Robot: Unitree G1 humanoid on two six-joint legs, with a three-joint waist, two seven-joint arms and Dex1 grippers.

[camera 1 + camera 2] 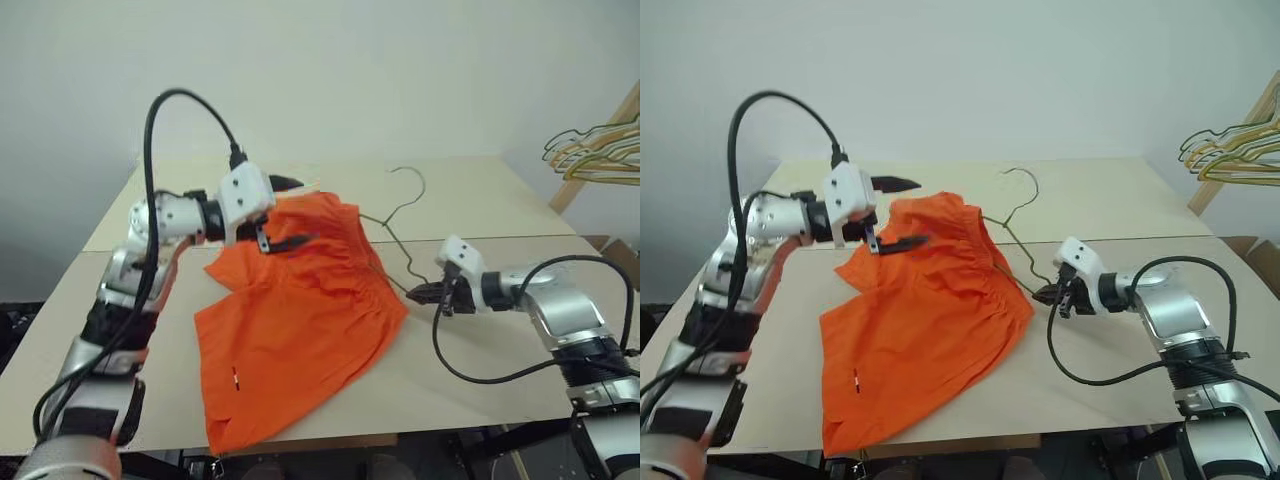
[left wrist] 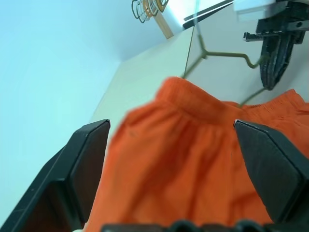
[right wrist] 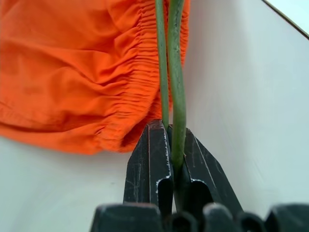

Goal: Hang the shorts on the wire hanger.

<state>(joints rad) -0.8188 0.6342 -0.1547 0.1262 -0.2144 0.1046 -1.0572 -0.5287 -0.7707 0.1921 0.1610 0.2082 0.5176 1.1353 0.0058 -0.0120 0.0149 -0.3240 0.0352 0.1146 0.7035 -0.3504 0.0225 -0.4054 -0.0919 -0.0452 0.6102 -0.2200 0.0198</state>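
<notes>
The orange shorts (image 1: 300, 320) lie spread on the table, waistband toward the right and the far end bunched up. The thin wire hanger (image 1: 404, 200) lies beside them, its hook at the back and its lower part running under the waistband. My right gripper (image 1: 413, 293) is shut on the hanger's wire (image 3: 176, 72) right at the edge of the waistband (image 3: 140, 96). My left gripper (image 1: 303, 212) hovers open over the far left corner of the shorts (image 2: 193, 159), and the fabric shows between its fingers (image 2: 82, 169), not gripped.
The pale table (image 1: 480, 200) has bare room at the back and along the right. A bunch of gold and green wire hangers (image 1: 600, 150) hangs on a wooden rack beyond the table's right edge. Black cables loop off both arms.
</notes>
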